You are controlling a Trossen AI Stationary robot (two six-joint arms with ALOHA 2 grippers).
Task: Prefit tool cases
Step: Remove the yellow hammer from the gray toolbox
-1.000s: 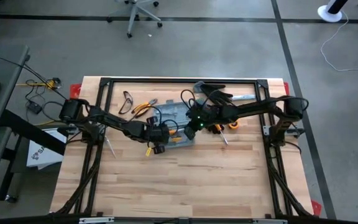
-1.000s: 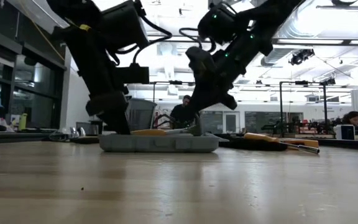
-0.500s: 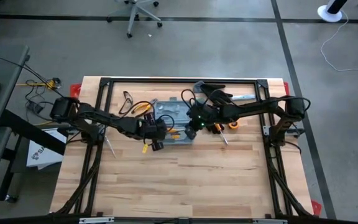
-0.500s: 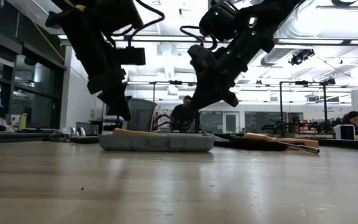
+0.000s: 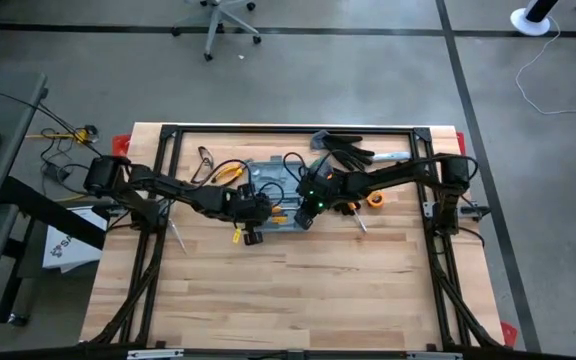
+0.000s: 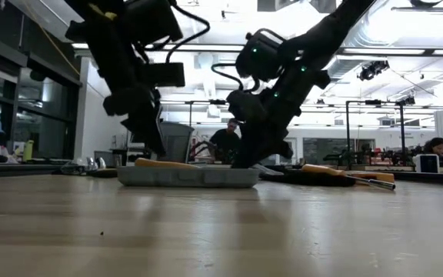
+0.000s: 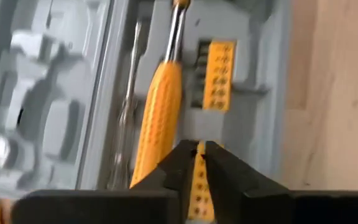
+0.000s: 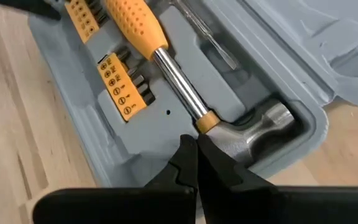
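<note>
Now: hammer (image 8: 166, 59) seating into the open tool case (image 5: 278, 195), mid-counter (image 5: 298, 290).
Left pincer (image 7: 197, 163) hovers over the yellow bit strip (image 7: 219, 73), grip state unclear; right pincer (image 8: 194, 158), clenched empty, sits at the hammer neck. Advice: press straight down, evenly. Count: one case, one hammer, two bit strips.
</note>
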